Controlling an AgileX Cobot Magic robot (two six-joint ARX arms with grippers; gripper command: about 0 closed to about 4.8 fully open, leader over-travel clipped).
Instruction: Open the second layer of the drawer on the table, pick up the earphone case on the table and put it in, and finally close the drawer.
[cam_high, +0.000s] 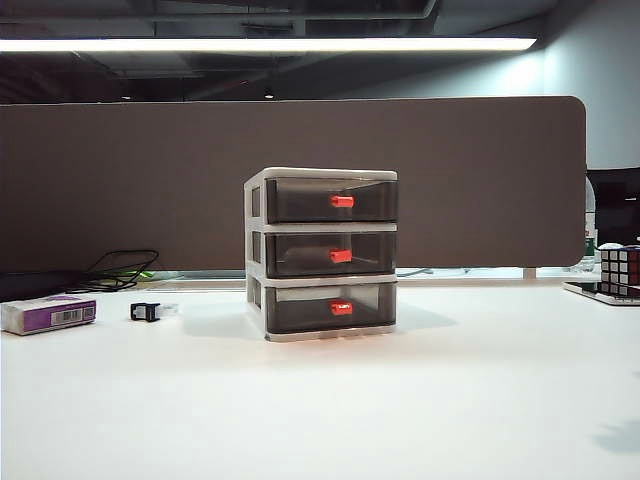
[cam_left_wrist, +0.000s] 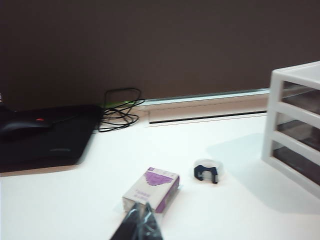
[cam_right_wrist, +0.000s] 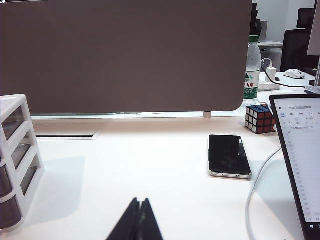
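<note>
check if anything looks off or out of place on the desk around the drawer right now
Nothing is spilled, tipped or damaged. The drawer stands square with all three trays shut. The left gripper and right gripper are shut and empty. One oddity: no earphone case shows in any view.

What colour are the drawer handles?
Red-orange, on all three trays of the drawer; the exterior view shows it best.
</note>
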